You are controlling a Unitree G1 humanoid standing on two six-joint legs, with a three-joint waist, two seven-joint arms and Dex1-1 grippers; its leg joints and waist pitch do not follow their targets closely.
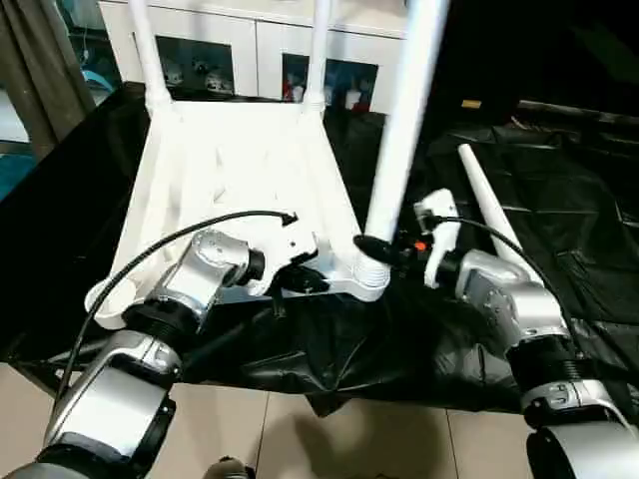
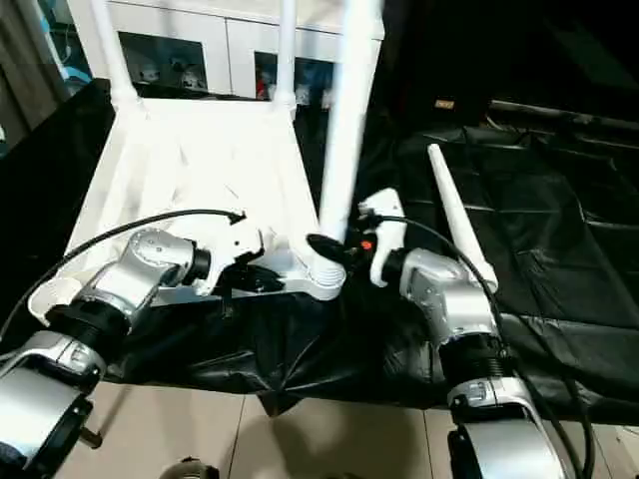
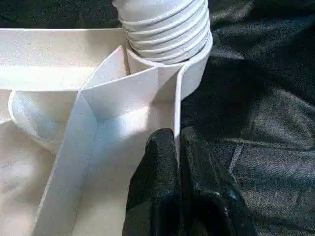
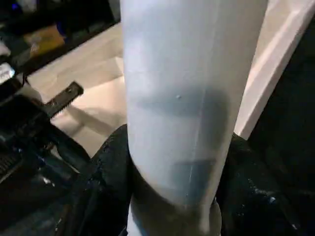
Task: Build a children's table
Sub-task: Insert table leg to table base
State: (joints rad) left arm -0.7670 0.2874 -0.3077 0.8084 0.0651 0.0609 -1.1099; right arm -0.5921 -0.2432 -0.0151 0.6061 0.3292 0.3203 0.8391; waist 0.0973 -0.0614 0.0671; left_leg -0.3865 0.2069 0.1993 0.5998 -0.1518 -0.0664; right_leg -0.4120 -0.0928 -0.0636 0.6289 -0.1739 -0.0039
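Tabletop [image 1: 230, 170] upside down on black sheet [image 1: 559, 249], two legs upright in far corners. Left end effector [image 3: 176, 162] pressed together, pinching tabletop's near rim wall. Right end effector [image 1: 374, 249] clamps third leg [image 1: 404, 120] in near socket at 3 o'clock corner. Fourth leg [image 1: 489, 205] lies loose, 3 o'clock.

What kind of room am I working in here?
Probably a home-style room or a mock-up of one: a white glass-door cabinet holding small items, a beige tiled floor, and a curtain. Black sheeting covers the work surface.

dim room, overexposed white plastic glare
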